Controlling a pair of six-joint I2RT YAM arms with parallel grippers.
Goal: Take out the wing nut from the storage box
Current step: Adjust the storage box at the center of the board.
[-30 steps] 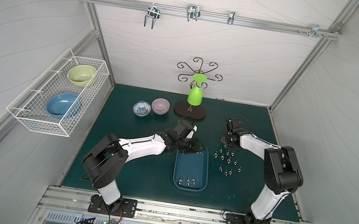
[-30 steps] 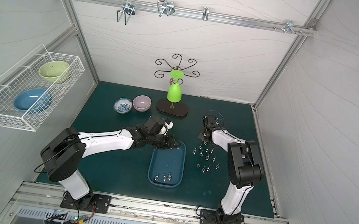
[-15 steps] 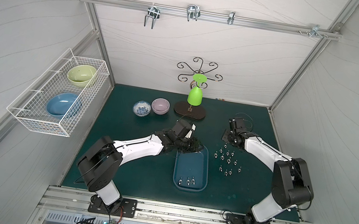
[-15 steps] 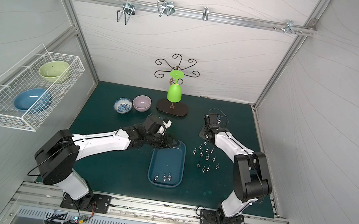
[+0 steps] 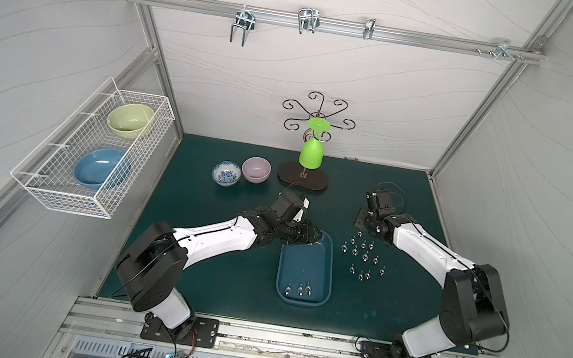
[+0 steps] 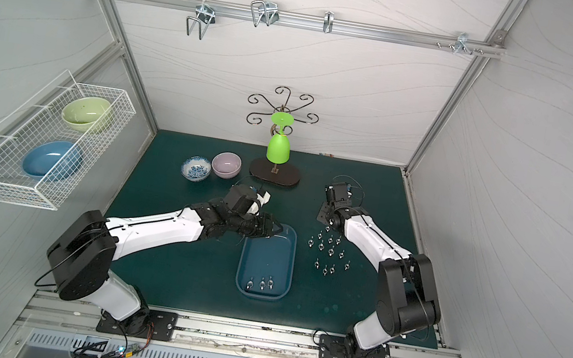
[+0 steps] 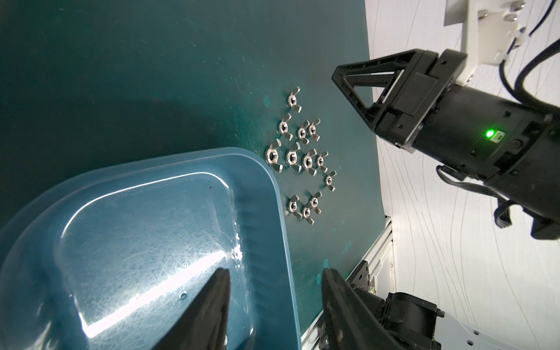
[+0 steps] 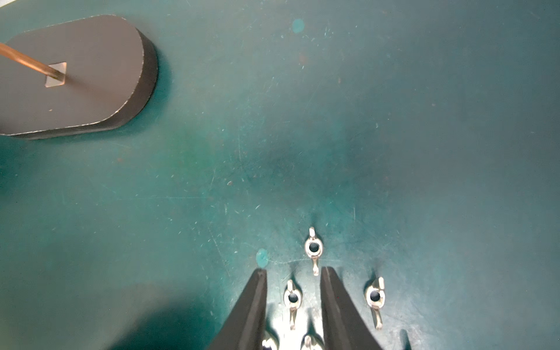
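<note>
judged between picks, extraction partly done. at left, left gripper (image 7: 275,271) about half open, astride the wall of the storage box (image 5: 306,265) at its far end, one finger inside, one outside, clamping nothing visible. box: shallow blue plastic tub, rounded corners, raised rim, glossy floor finely scratched. inside, at the near end, three wing nuts (image 5: 299,290) remaining: small bright metal, two flared wings about a round hole. rightward, on the matte green mat (image 8: 303,151), a loose cluster of wing nuts (image 5: 364,256) already out. at right, right gripper (image 8: 294,269) narrowly open, low over that cluster, one nut between the jaws, unpinched. next, likely: reach to the box's near end, fine pinch across the wings.
</note>
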